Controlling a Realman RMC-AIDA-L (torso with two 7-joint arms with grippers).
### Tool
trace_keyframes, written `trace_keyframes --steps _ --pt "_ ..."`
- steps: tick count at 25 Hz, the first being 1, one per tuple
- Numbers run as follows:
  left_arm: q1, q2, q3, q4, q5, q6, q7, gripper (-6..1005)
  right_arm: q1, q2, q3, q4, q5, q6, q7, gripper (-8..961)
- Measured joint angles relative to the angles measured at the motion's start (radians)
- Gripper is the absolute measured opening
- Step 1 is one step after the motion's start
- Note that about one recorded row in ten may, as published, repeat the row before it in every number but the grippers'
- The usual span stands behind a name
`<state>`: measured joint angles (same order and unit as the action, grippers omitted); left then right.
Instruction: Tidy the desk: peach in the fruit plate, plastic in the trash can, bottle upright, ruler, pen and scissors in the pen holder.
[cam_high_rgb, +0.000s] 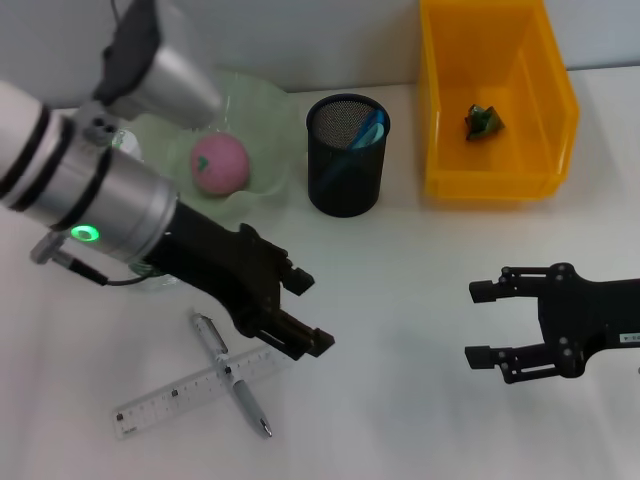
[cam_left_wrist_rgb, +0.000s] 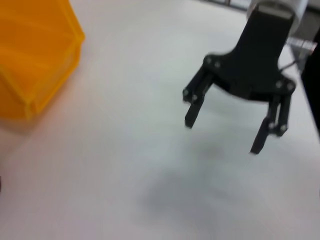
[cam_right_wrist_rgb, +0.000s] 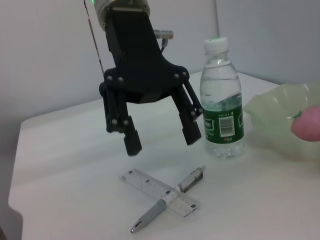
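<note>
Pen/ruler step in hand: left end effector (cam_high_rgb: 297, 315) hovers spread and empty above pen (cam_high_rgb: 232, 374) lying crossed over ruler (cam_high_rgb: 195, 391) on table (cam_high_rgb: 400, 400); descent and clenching needed next. Right end effector (cam_high_rgb: 487, 322) idle, released

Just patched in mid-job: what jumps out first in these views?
The left gripper hangs open above the silver pen, which lies crossed over the clear plastic ruler at the table's near left. Behind, the pink peach sits in the pale green fruit plate, beside the black mesh pen holder. The right gripper waits open at the right.
</note>
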<state>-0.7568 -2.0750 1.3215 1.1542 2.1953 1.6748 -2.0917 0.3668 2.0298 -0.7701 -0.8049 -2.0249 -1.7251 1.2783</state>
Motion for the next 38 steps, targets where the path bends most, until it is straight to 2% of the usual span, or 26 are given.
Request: trace_keyframes --steps 2,4,5,6,7,9,10,12,14,15,22,24,27,38 --pt "-0.018 -0.002 0.041 0.021 0.035 -0.007 -0.043 783 0.003 0.000 0.000 -0.009 0.000 0.000 0.000 802" --pt "-0.018 -0.002 0.041 0.021 0.035 -0.007 -0.043 780 0.003 0.000 0.000 -0.013 0.000 0.000 0.000 802" --pt "-0.037 -0.004 0.117 0.058 0.089 -0.022 -0.116 779 0.003 0.000 0.000 -0.015 0.000 0.000 0.000 802" --pt "-0.043 -0.004 0.155 0.072 0.113 -0.031 -0.147 778 0.003 0.000 0.000 -0.017 0.000 0.000 0.001 802" --pt "-0.059 -0.005 0.250 0.092 0.172 -0.062 -0.230 778 0.002 0.000 0.000 -0.017 0.000 0.000 0.001 802" --pt "-0.059 -0.005 0.250 0.092 0.172 -0.062 -0.230 778 0.002 0.000 0.000 -0.017 0.000 0.001 0.001 802" --pt "-0.070 -0.006 0.333 0.096 0.218 -0.089 -0.298 778 0.002 -0.001 0.000 -0.018 0.000 0.001 0.001 802" --pt "-0.073 -0.006 0.403 0.097 0.244 -0.116 -0.347 778 0.002 -0.001 0.000 -0.021 0.000 0.001 0.001 802" --pt "-0.073 -0.006 0.403 0.097 0.244 -0.116 -0.347 778 0.000 -0.002 0.000 -0.025 0.000 0.001 0.001 801" --pt "-0.067 -0.006 0.433 0.094 0.250 -0.152 -0.386 777 0.000 -0.002 0.000 -0.025 0.000 0.001 0.001 801" --pt "-0.057 -0.005 0.440 0.092 0.248 -0.165 -0.403 777 -0.004 -0.003 -0.006 -0.036 0.000 0.001 -0.006 801" --pt "-0.015 -0.005 0.511 0.089 0.252 -0.240 -0.407 777 -0.002 -0.003 -0.009 -0.036 -0.005 0.001 -0.006 801" --pt "-0.002 -0.005 0.536 0.087 0.265 -0.273 -0.400 777 0.000 -0.002 -0.010 -0.036 -0.012 0.000 -0.007 801" --pt "0.002 -0.005 0.546 0.064 0.288 -0.297 -0.393 778 -0.002 -0.002 -0.011 -0.039 -0.014 -0.006 -0.008 801"
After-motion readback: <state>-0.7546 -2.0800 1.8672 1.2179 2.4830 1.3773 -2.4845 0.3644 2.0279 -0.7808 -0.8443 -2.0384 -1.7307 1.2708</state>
